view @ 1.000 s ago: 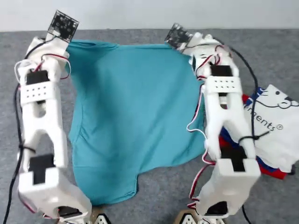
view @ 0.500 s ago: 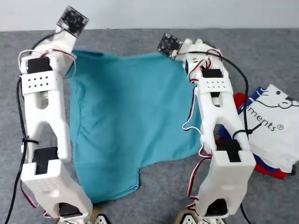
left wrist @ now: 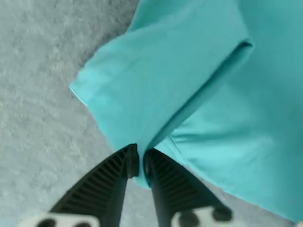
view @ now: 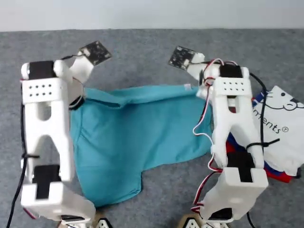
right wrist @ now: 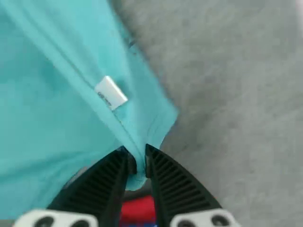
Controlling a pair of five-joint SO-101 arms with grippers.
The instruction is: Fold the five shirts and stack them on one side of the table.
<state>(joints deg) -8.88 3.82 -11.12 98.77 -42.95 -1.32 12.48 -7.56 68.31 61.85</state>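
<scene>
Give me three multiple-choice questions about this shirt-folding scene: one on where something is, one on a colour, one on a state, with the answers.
1. Where does the pile of other shirts lie?
A. beside the right arm
B. beside the left arm
C. on top of the spread shirt

2. What colour is the shirt held by the left gripper and the right gripper?
A. red
B. teal
C. white

3. How is the left gripper?
A. open
B. shut on the shirt
C. shut on nothing

Answers: 1 A, the high view shows the pile by that arm. 2 B, teal cloth sits between both pairs of fingers. 3 B, its fingers pinch the shirt's edge.
</scene>
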